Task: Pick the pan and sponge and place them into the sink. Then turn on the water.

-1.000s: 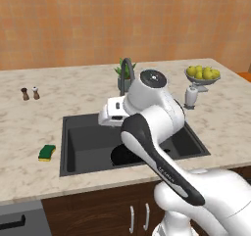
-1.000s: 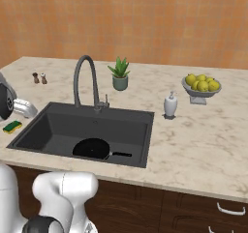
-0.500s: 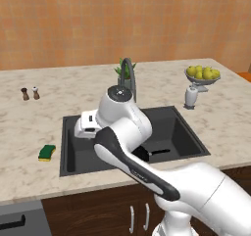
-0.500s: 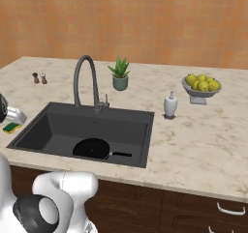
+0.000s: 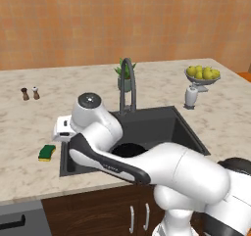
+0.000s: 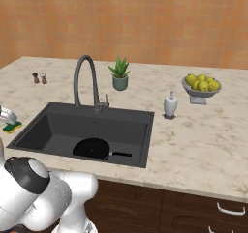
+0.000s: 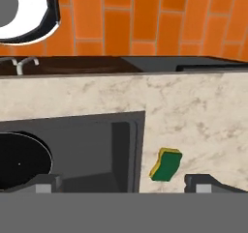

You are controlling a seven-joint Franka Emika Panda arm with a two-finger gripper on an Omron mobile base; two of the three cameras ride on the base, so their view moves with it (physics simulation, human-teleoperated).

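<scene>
The black pan (image 6: 94, 148) lies in the dark grey sink (image 6: 58, 118), its handle pointing right; in the left base view my arm covers part of the pan (image 5: 128, 149). On the counter just left of the basin lies the yellow and green sponge (image 5: 47, 152), also the sponge (image 6: 11, 127). My gripper (image 5: 62, 130) hangs open over the sink's left rim, above and slightly right of the sponge. In the hand view the sponge (image 7: 167, 164) sits between the fingertips (image 7: 207, 182), closer to the right one, with the pan (image 7: 22, 162) at the left. No water falls from the arched faucet (image 6: 85, 80).
A potted plant (image 6: 119, 74) stands behind the faucet. A soap dispenser (image 6: 170, 105) and a bowl of lemons (image 6: 201, 84) are to the sink's right. Two small shakers (image 5: 30, 93) stand at the far left of the marble counter (image 5: 24, 127).
My arm has swung left from over the sink's middle to its left rim, above the sponge. The gripper has stayed open; pan and sponge have not moved.
</scene>
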